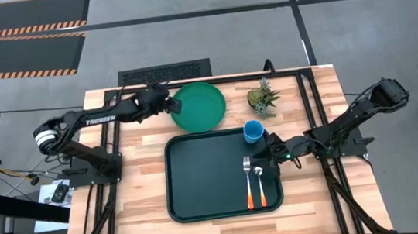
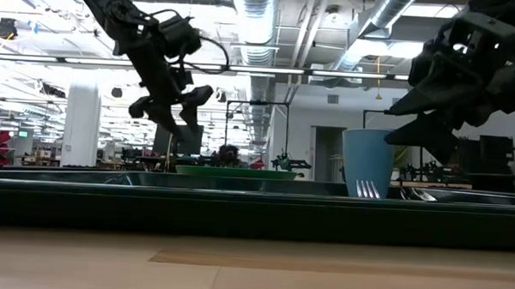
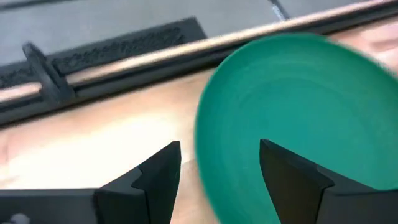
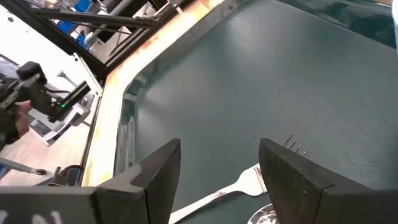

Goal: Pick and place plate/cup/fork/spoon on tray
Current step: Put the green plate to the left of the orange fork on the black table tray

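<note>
The dark tray [image 1: 200, 180] lies mid-table. On its right part lie the fork [image 1: 248, 181] and the spoon [image 1: 260, 185], side by side, orange handles toward the near edge. The light-blue cup [image 1: 253, 132] stands upright in the tray's far right corner. The green plate [image 1: 200, 106] lies flat on the table beyond the tray. My left gripper [image 1: 169, 104] is open above the plate's left rim [image 3: 208, 149], one finger on either side of it, apart from it in the low view [image 2: 175, 107]. My right gripper [image 1: 270, 154] is open and empty above the tray's right edge, over the fork's head [image 4: 245, 180].
A small potted plant [image 1: 264, 99] stands on the table to the right of the plate, beyond the cup. A black frame rail [image 3: 124, 59] runs along the table's far edge behind the plate. The tray's left half [image 4: 249, 81] is bare.
</note>
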`<state>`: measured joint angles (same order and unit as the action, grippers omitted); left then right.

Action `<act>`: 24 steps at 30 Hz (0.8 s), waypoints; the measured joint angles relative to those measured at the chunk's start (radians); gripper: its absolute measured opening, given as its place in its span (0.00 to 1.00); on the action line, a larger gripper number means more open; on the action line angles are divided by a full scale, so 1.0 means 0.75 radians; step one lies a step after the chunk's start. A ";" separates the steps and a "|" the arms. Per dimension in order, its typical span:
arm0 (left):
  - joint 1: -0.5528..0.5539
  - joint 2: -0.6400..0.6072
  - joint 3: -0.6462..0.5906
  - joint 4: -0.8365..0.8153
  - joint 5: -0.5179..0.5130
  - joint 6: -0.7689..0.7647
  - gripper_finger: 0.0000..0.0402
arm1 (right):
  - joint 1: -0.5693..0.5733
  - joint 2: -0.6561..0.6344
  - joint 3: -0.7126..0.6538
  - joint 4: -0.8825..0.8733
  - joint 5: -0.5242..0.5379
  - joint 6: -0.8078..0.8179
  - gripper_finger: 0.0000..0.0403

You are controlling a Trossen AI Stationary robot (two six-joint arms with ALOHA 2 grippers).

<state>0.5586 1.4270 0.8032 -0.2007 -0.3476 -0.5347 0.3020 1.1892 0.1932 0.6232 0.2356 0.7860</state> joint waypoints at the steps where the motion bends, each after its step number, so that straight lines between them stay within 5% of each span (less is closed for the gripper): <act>1: 0.016 0.014 0.000 -0.007 0.015 0.000 0.51 | 0.000 0.000 0.000 0.001 0.000 0.000 0.59; 14: 0.042 0.335 0.000 0.098 0.193 -0.067 0.47 | 0.000 0.004 0.000 0.007 0.000 0.011 0.59; 22: 0.043 0.368 0.002 0.150 0.180 -0.061 0.07 | 0.000 0.004 0.000 0.007 0.001 0.030 0.59; 24: 0.044 0.360 0.005 0.177 0.177 -0.062 0.04 | 0.000 0.004 0.000 0.007 0.000 0.044 0.59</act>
<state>0.5919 1.6970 0.8066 -0.0683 -0.2146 -0.5812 0.3023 1.1923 0.1932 0.6283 0.2356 0.8189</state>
